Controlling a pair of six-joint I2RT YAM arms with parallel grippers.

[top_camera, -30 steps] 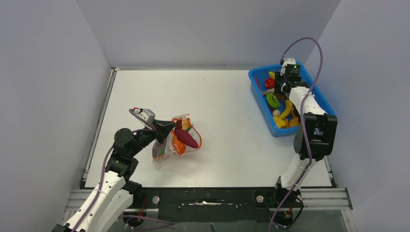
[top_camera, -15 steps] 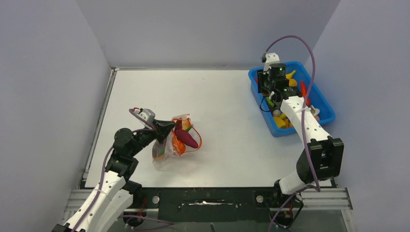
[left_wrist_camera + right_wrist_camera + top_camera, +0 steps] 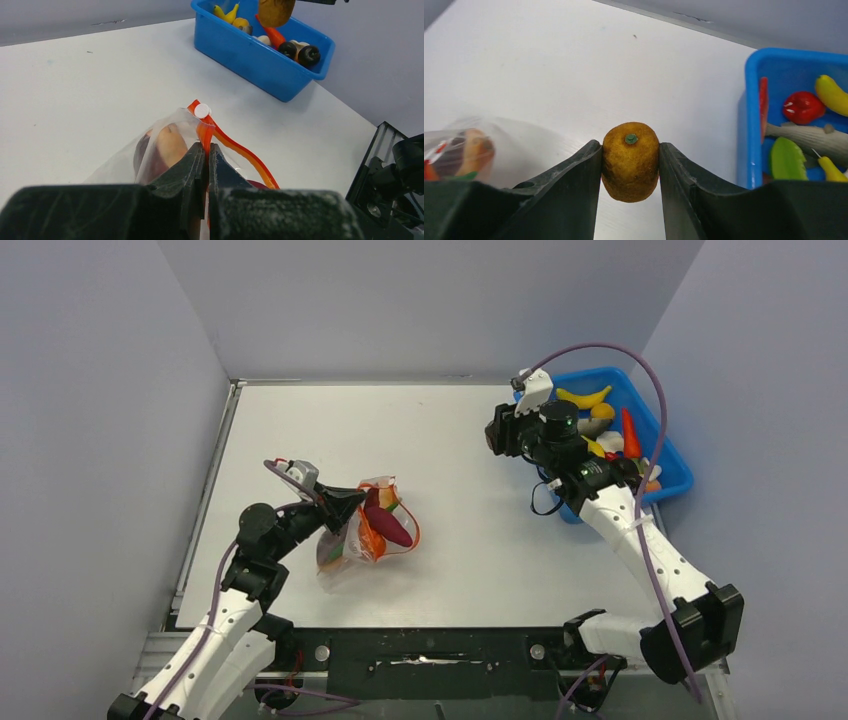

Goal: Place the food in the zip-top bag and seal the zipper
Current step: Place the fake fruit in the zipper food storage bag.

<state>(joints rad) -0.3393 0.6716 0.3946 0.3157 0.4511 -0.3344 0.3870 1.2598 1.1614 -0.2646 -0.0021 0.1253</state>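
The clear zip-top bag lies left of the table's middle with a purple eggplant and orange and green pieces inside. Its red-orange zipper loops open at the mouth. My left gripper is shut on the bag's zipper edge and holds it up; in the left wrist view the gripper pinches the strip. My right gripper hangs above the table just left of the tray. It is shut on a brownish-orange round fruit, which also shows in the left wrist view.
A blue tray at the back right holds more food: yellow banana, red-orange carrot, red piece, green piece. Grey walls stand on three sides. The table's left edge is a metal rail.
My right arm has swung left out of the blue tray with the brownish-orange fruit in its grip, and now hangs over the table. My left gripper and the bag have barely moved.
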